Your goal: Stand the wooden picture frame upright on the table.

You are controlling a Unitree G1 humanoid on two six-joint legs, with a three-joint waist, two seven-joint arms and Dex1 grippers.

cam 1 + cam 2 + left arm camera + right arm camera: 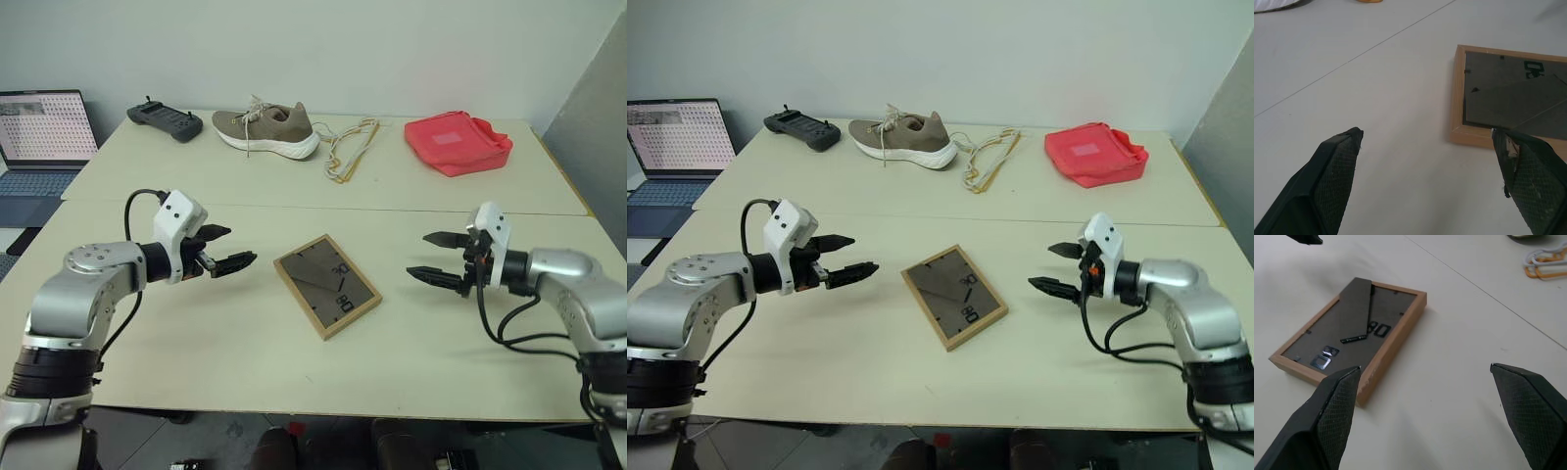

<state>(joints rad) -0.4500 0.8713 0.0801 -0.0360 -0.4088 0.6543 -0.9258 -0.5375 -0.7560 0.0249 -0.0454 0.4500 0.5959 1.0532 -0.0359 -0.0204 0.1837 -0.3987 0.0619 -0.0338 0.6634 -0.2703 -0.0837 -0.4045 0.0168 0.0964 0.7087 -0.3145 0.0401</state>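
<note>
The wooden picture frame (326,285) lies flat on the cream table (196,333), face down, its dark brown back and folded stand up. It sits midway between my two grippers. My left gripper (227,248) hovers to its left, open, fingers pointing toward it. To the frame's right, my right gripper (432,257) is open as well and points back at it. Both stand a hand's width from the frame, touching nothing. The left wrist view shows the frame's corner (1508,98) just beyond the fingers; the right wrist view shows the whole back (1352,333).
Along the far table stand a black controller (165,120), a tan shoe (266,128), a looped cord (351,149) and a red pouch (457,142). A laptop (41,137) sits off the table's left. A seam runs between the two tabletops.
</note>
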